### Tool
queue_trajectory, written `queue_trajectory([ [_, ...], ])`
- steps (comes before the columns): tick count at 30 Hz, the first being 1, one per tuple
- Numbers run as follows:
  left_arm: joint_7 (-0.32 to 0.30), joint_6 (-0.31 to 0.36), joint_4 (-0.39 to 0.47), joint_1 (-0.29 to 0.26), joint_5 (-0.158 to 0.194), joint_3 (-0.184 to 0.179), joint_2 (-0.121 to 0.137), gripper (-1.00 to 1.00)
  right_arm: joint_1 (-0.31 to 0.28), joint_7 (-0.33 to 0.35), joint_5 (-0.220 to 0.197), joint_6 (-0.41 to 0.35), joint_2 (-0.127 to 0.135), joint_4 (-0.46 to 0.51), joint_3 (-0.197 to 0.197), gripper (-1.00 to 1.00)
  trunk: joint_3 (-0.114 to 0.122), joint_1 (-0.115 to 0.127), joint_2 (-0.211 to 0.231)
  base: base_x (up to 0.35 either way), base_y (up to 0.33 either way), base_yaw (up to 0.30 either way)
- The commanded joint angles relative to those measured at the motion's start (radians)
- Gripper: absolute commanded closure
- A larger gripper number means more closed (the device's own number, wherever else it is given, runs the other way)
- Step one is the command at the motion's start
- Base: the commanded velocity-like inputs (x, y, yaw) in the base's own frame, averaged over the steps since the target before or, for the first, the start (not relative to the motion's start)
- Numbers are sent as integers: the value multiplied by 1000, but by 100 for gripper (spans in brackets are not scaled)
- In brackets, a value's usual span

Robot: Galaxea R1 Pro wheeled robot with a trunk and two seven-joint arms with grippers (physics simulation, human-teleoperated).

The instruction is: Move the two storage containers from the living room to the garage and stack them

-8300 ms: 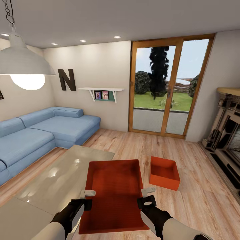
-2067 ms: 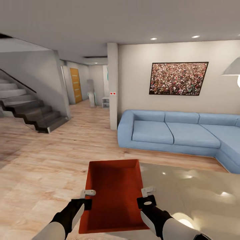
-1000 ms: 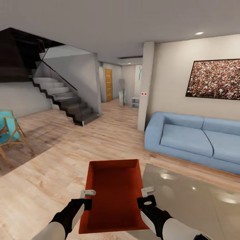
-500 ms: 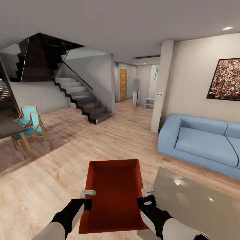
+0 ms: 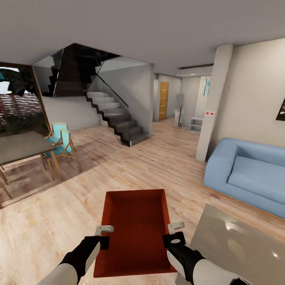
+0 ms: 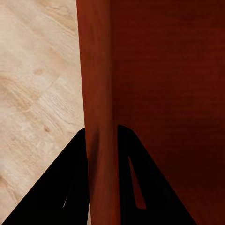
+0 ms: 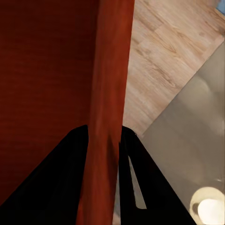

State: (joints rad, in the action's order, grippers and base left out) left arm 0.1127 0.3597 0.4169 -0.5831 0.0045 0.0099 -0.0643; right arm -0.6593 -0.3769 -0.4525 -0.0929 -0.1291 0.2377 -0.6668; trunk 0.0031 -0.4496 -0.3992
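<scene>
I hold one orange-red storage container [image 5: 134, 229] level in front of me, above the light wood floor of the living room. My left gripper [image 5: 105, 230] is shut on its left wall and my right gripper [image 5: 175, 228] is shut on its right wall. In the left wrist view, the black fingers [image 6: 75, 183] pinch the container's thin wall [image 6: 98, 93] from both sides. The right wrist view shows the same pinch, fingers [image 7: 140, 183] clamping the wall [image 7: 110, 93]. The bin is empty.
A glossy low table [image 5: 237, 249] lies close at my right, with a blue sofa [image 5: 249, 176] behind it. A dining table [image 5: 19, 146] and teal chairs [image 5: 59, 138] stand at left. A dark staircase [image 5: 114, 118] and a hallway with an orange door [image 5: 163, 101] lie ahead past a white pillar [image 5: 213, 103].
The whole view has swung left: the sofa and low table slid toward the right edge, and the staircase, dining table and chairs came into view. The container stays held the same way.
</scene>
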Motion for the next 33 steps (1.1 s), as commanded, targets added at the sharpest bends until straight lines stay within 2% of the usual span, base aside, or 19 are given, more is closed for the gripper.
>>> queue_trajectory([
  [1,2,4,0,0,15,-2,-2,100,0,-2,-2,-7,-7,22,-8,100,0,0,-1,0,0,286],
  [30,2,4,0,0,16,-2,-2,100,0,-2,-2,-7,-7,22,-8,100,0,0,-1,0,0,286],
  [33,2,4,0,0,15,-2,-2,100,0,-2,-2,-7,-7,22,-8,100,0,0,-1,0,0,127],
])
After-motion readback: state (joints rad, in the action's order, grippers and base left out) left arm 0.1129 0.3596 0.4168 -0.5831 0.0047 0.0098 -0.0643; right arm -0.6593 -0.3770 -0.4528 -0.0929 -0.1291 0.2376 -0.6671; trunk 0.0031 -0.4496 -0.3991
